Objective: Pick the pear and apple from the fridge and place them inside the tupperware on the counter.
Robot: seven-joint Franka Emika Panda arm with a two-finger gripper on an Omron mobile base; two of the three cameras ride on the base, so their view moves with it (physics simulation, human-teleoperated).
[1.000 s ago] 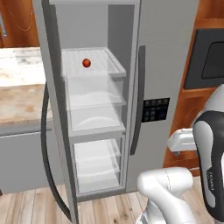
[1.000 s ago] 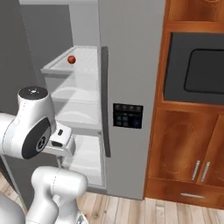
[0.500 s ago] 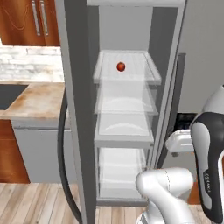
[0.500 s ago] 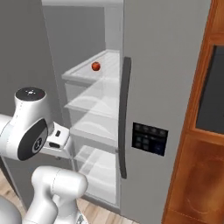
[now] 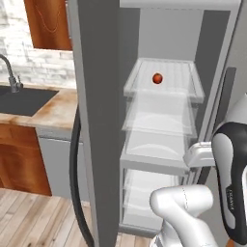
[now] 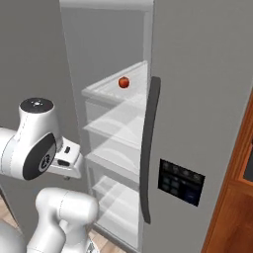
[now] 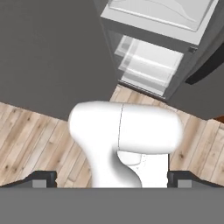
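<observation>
while the fridge [image 5: 96,96] stands with its door swung wide, the apple [image 5: 157,78] sits alone on the top translucent shelf [image 5: 164,84], near the middle; the pear cannot be made out on any shelf; left of the fridge the counter [image 5: 58,108] runs beside a black sink [image 5: 21,100] with a faucet [image 5: 9,72]; the gripper [image 7: 112,179] points down at the wooden floor [image 7: 35,140], its fingertips [image 7: 41,178] set wide apart with nothing between them.

A glossy white arm [image 5: 185,212] of rounded segments, with dark grey joint bands bearing small lettering.
</observation>
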